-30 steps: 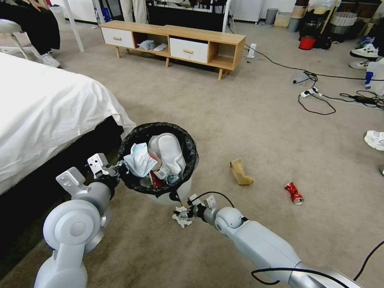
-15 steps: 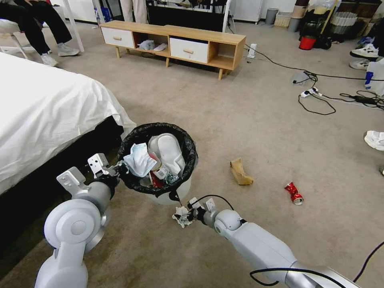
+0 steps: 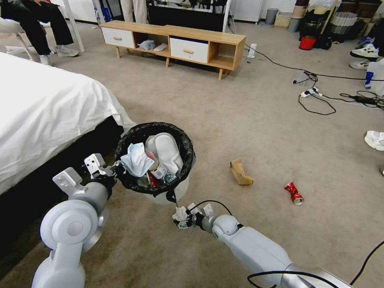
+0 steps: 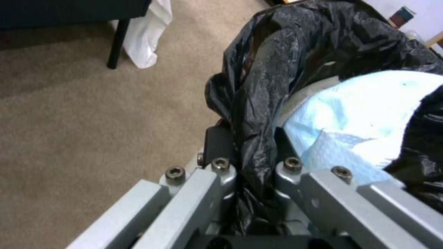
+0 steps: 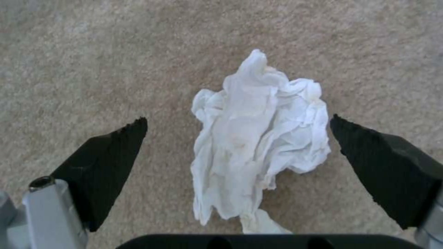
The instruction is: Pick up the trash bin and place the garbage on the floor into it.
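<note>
The right gripper [image 5: 237, 138] hangs low over the floor [image 3: 260, 132] just in front of the trash bin [image 3: 176, 191], its black fingers [image 5: 104, 162] spread wide either side of a crumpled white tissue [image 5: 258, 141], not touching it; the tissue's long axis runs between them. The left gripper [image 4: 251, 166] is clenched on the bin's black bag liner [image 4: 295, 52] at the rim. The upright bin holds a pale blue face mask [image 3: 136, 160]. To the right of the bin lie a torn cardboard piece [image 3: 240, 172] and, farther right, a crushed red can [image 3: 294, 193].
</note>
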You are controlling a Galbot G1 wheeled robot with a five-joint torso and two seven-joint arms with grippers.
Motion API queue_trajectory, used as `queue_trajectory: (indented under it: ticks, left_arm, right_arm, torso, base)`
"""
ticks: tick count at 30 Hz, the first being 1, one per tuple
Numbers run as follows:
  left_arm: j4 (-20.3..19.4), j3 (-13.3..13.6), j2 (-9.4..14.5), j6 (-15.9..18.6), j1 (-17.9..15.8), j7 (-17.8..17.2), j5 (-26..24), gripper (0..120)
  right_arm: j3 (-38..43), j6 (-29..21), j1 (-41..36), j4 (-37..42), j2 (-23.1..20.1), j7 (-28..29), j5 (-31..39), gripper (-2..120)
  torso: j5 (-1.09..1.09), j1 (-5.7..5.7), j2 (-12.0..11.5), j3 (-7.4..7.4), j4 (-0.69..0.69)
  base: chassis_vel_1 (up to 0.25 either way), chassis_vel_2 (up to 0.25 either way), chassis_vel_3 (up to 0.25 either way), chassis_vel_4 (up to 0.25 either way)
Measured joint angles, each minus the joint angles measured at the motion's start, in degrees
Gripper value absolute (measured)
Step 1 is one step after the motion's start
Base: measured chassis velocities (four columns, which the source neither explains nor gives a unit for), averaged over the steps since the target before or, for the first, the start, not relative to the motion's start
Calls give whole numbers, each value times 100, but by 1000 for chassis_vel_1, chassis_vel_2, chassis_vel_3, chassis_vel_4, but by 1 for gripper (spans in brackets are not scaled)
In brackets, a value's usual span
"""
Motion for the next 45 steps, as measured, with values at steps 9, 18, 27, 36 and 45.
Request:
queue_trajectory:
  ticks: [9, 18, 27, 36, 45]
  left_arm:
    - [-1, 6, -25, -2, 45, 9, 37, 4]
    - [3, 30, -35, -7, 51, 13, 69, 4]
    - [5, -3, -20, -9, 57, 13, 73, 4]
    - [-6, -28, -4, -13, 68, 11, 72, 4]
    - [-4, -15, -14, -18, 58, 10, 76, 4]
  right_arm:
    - [7, 98, 102, -254, 108, -55, -52, 100]
    - [34, 189, 150, -532, 207, -105, -129, 100]
    - [97, 251, 232, -781, 302, -203, -203, 100]
    - [113, 316, 236, -905, 357, -356, -374, 91]
    - [141, 351, 225, -899, 340, -476, -415, 58]
  torso:
    - [0, 0, 0, 0, 1]
    - [0, 0, 0, 0, 0]
    - [0, 0, 0, 0, 0]
    - [0, 0, 0, 0, 1]
    - [0, 0, 0, 0, 0]
  base:
    - [0, 0, 0, 0]
    - [0, 0, 0, 0]
    - [0, 0, 0, 0]
    - [0, 0, 0, 0]
    - [0, 0, 0, 0]
